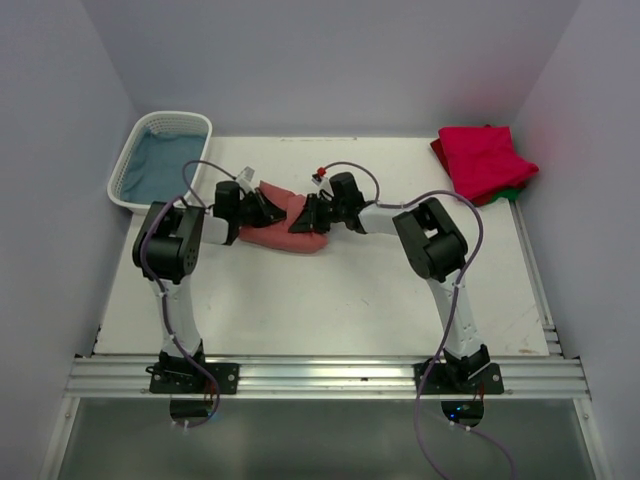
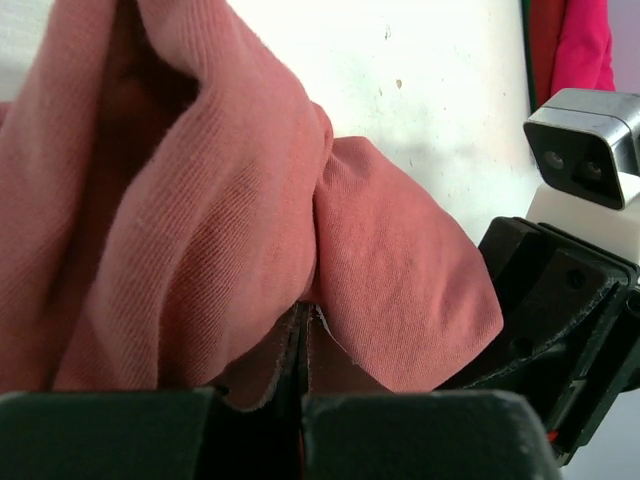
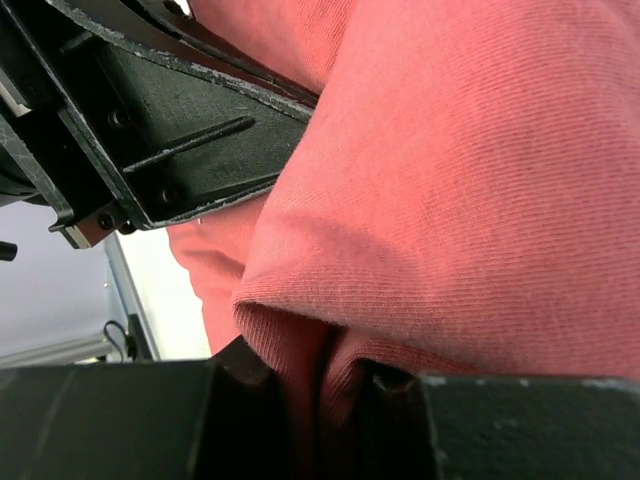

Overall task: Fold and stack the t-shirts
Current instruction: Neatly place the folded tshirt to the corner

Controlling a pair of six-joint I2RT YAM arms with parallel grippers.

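Note:
The dusty salmon-red t-shirt (image 1: 285, 235) lies bunched at the table's middle, between my two grippers. My left gripper (image 1: 272, 205) is shut on its left part; in the left wrist view the fingers (image 2: 303, 335) pinch a thin edge of the cloth (image 2: 200, 220). My right gripper (image 1: 305, 213) faces it from the right, and in the right wrist view a thick fold of the shirt (image 3: 480, 200) is squeezed between that gripper's (image 3: 335, 375) fingers. The crimson-pink t-shirt (image 1: 483, 160) lies folded at the far right, on a green t-shirt (image 1: 510, 193) of which only an edge shows.
A white lattice basket (image 1: 128, 170) with blue cloth (image 1: 165, 160) inside stands at the far left corner. The two grippers are almost touching; the right gripper's housing (image 2: 560, 320) fills the lower right of the left wrist view. An aluminium rail (image 1: 330, 375) runs along the near edge.

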